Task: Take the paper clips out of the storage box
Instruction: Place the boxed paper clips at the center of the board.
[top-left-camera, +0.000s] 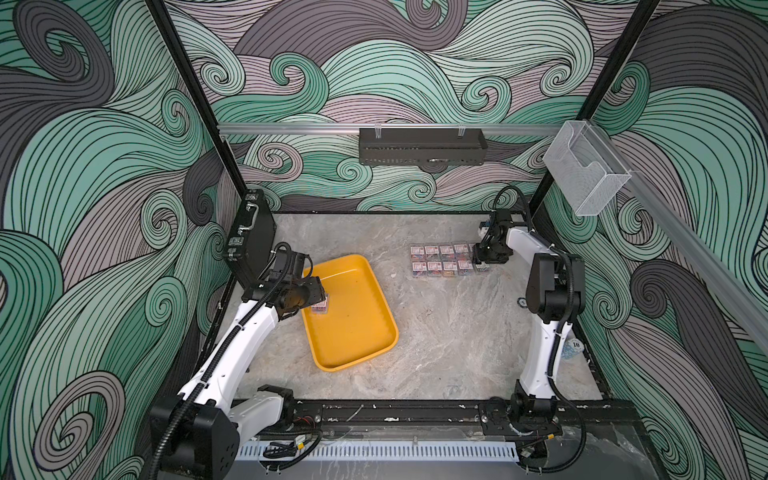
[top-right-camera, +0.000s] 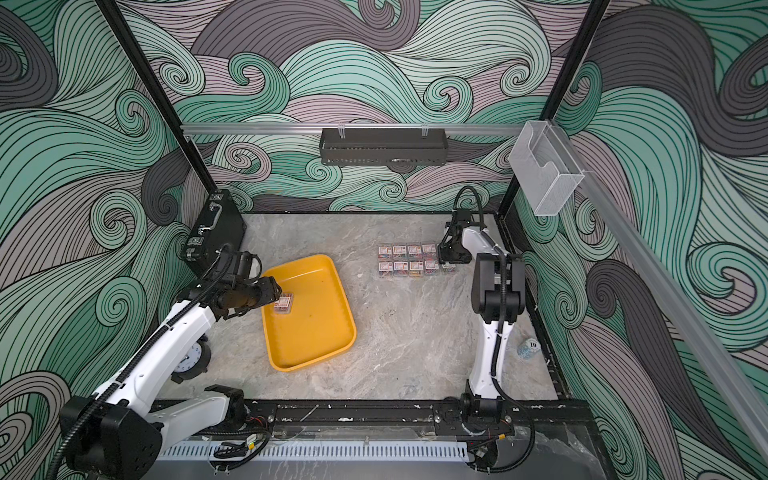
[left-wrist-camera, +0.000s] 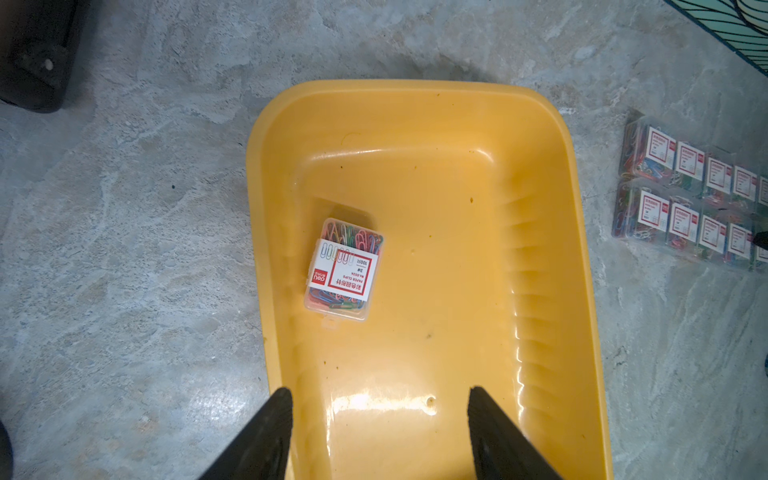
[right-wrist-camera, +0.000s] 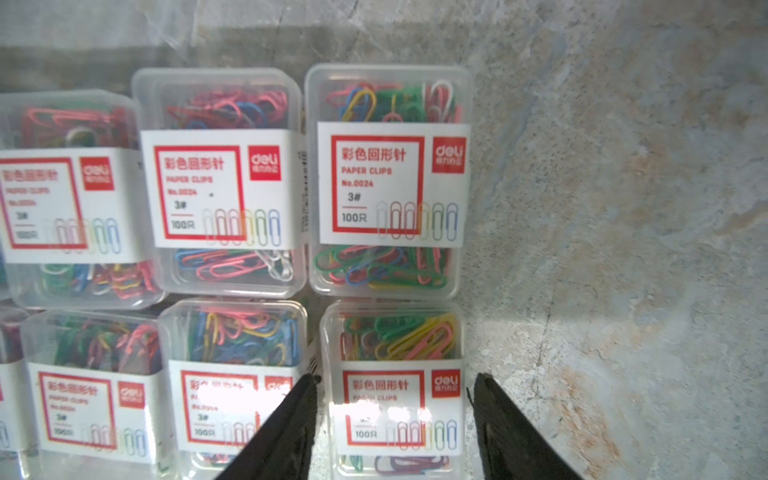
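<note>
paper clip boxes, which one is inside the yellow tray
The lone box lying label-up by a wall of the yellow tray; the other boxes sit in two rows on the table.

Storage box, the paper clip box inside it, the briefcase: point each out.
storage box (top-left-camera: 357, 320): in a top view, bare floor.
paper clip box (left-wrist-camera: 344, 270): left wrist view, white label.
briefcase (top-left-camera: 255, 245): in a top view, black face.

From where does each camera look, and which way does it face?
Top views: high in front, looking down at the table; left arm, right arm show.
Left wrist: above the storage box, facing down at one paper clip box; open left gripper shows.
Right wrist: close above the rows of boxes; right gripper flanks one.
Shared: all see the rows.
</note>
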